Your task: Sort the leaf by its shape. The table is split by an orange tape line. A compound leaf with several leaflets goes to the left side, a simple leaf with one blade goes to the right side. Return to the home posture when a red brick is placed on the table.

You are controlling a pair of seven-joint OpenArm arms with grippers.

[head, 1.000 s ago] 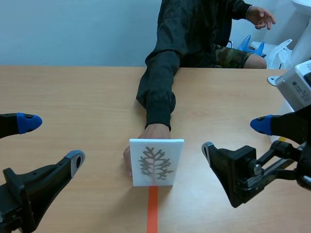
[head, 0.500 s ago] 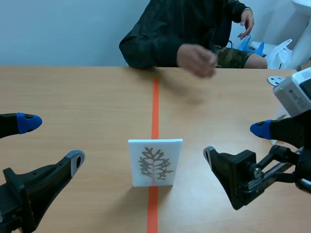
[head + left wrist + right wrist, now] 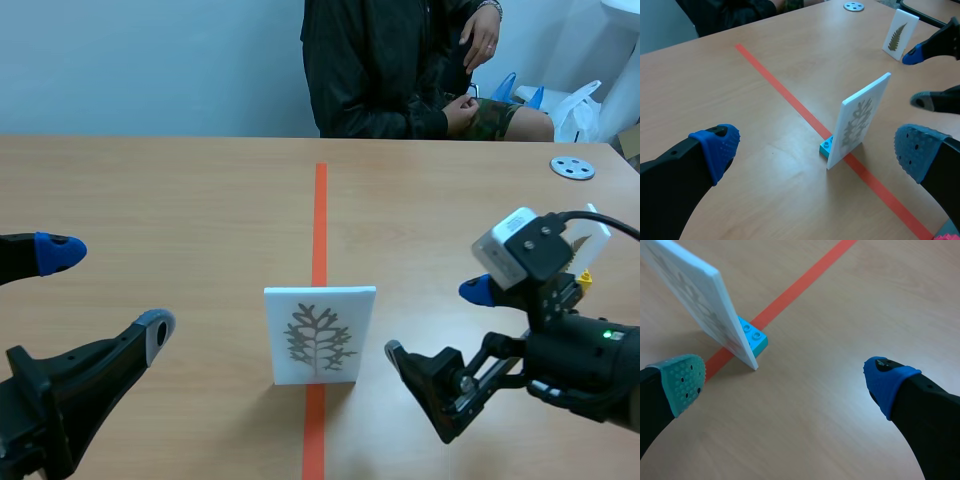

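The table (image 3: 150, 190) is divided by the orange tape line (image 3: 320, 215), which runs from the upper centre of the scene view to its lower edge. A person (image 3: 385, 70) is seated at the upper centre, hands off the table.

The left gripper (image 3: 108, 291) is held at the lower left, fingers spread and empty. The right gripper (image 3: 438, 322) is held at the lower right, near the card, likewise spread on nothing.

The leaf card (image 3: 320, 335) is stood upright on the line, slightly below centre, propped by a small turquoise brick (image 3: 753, 335) at its foot. A branching leaf with many side lobes is printed on it. It is judged compound, so the left side is called for.

A second card (image 3: 900, 34), printed with a fern-like leaf, is noted beyond the right gripper, and a grey disc (image 3: 572, 167) at the upper right. No container is seen.

The grasp is judged the step in hand. The card should be pinched squarely across its two side edges, kept upright with its brick, and set down well clear of the line.
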